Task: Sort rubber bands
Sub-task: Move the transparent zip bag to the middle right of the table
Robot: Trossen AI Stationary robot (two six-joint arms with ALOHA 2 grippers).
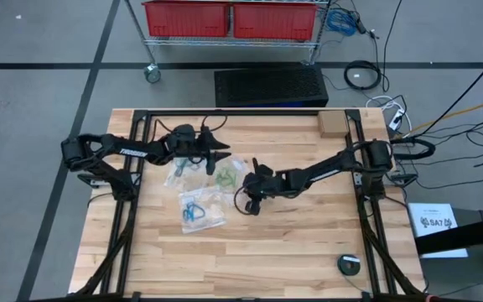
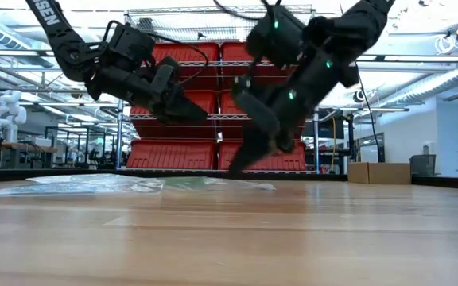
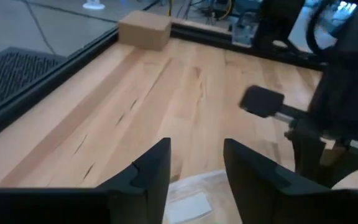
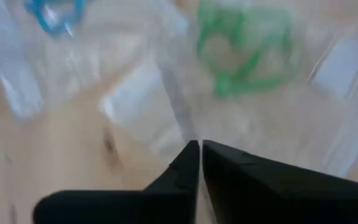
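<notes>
Three clear plastic bags lie flat on the wooden table, left of centre. One holds teal rubber bands (image 1: 181, 171), one green bands (image 1: 225, 176) and one blue bands (image 1: 194, 210). My left gripper (image 1: 221, 156) is open and hovers above the far bags; its wrist view shows a bag's white label (image 3: 188, 203) under the fingers. My right gripper (image 1: 242, 193) is shut and slants down to the bags' right edge. Its wrist view shows the green bands (image 4: 241, 56) and blue bands (image 4: 55, 14) ahead of the tips (image 4: 199, 149). My right gripper's shut fingertips (image 2: 235, 167) come down slanting from the table's right onto the edge of a clear bag (image 4: 178, 121) that lies flat on the table. Whether any plastic is pinched between the fingers, I cannot tell.
A small cardboard box (image 1: 332, 123) sits at the table's far right corner, and a round dark object (image 1: 350, 264) near the near right edge. The table's near half is bare wood. Beyond the far edge are a black mat (image 1: 271, 86) and a cart with red bins (image 1: 229, 18).
</notes>
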